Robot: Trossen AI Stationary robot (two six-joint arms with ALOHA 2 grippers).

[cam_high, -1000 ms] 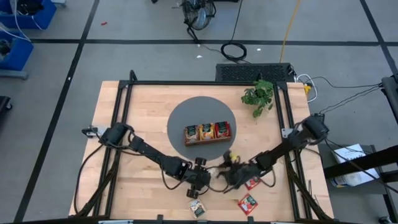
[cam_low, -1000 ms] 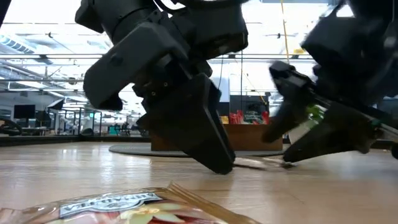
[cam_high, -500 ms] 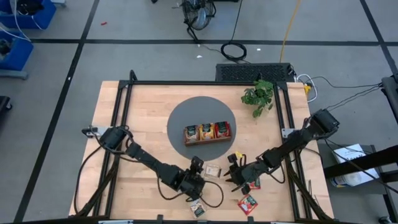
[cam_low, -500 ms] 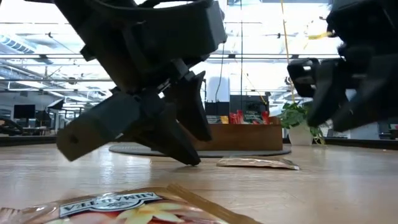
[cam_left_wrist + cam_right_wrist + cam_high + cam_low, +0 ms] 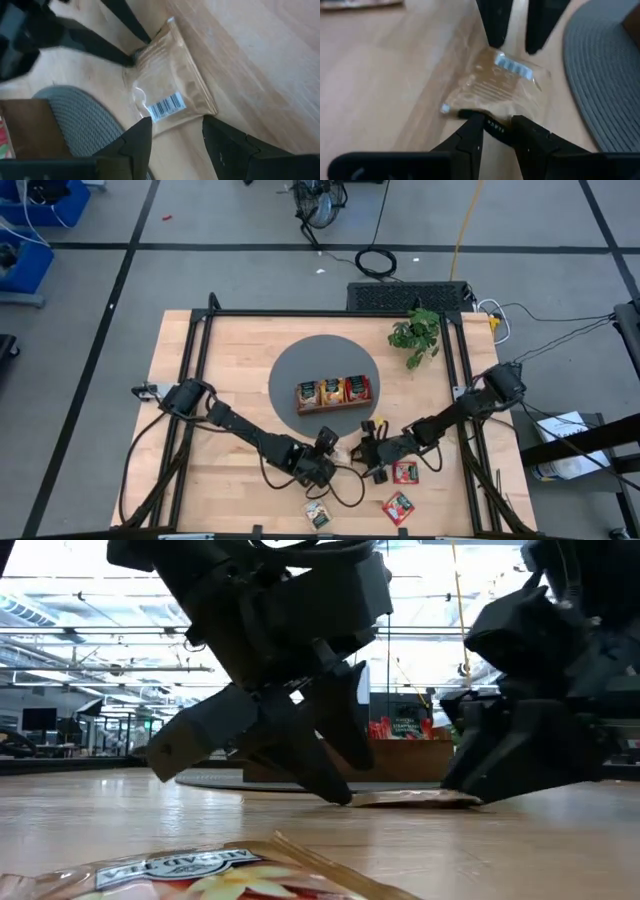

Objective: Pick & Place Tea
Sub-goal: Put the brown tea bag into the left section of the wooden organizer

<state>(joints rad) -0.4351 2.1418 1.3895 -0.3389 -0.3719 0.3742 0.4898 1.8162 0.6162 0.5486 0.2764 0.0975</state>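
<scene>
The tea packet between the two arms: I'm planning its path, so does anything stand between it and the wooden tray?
Nothing visible does. The tea packet lies flat just off the grey mat; only bare table and mat separate it from the tray.

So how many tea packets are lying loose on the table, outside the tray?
4. A tan one lies between the two pincers, two red ones at the right, and, and a pale one at the front edge. The arms may hide more.
</scene>
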